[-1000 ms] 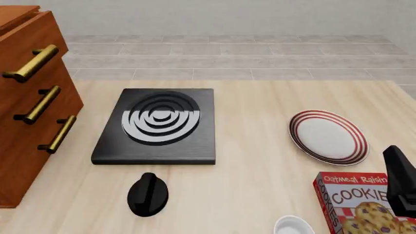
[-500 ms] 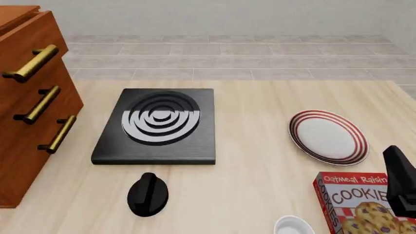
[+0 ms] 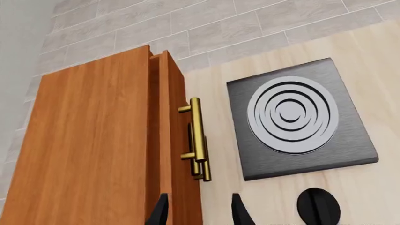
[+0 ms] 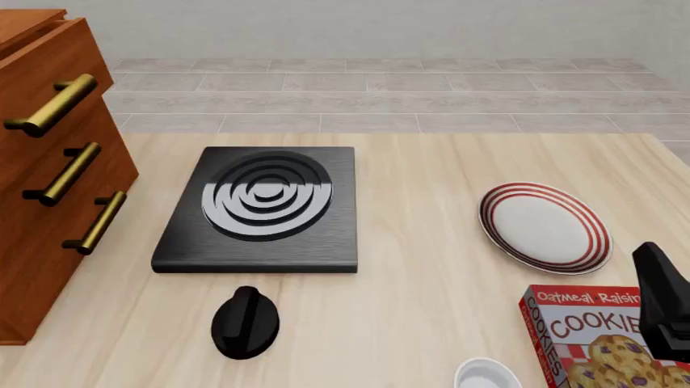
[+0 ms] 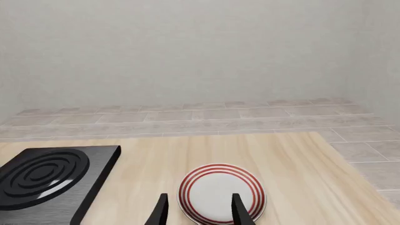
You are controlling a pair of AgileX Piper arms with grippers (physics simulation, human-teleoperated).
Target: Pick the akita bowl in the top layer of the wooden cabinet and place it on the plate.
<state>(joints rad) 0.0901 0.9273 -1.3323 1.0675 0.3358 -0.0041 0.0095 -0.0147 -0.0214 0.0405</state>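
I can't see the akita bowl anywhere; the top layer of the wooden cabinet sits nearly flush, only a thin gap showing at its upper edge, so its inside is hidden. The cabinet is cut off at the front view's left edge. My left gripper hangs above the cabinet's front edge, fingers spread and empty, only their tips in frame. My right gripper also stands parted, holding nothing, facing the plate. The plate lies bare, well apart from the stove, with open tabletop between. The cookie box and white bowl are cropped.
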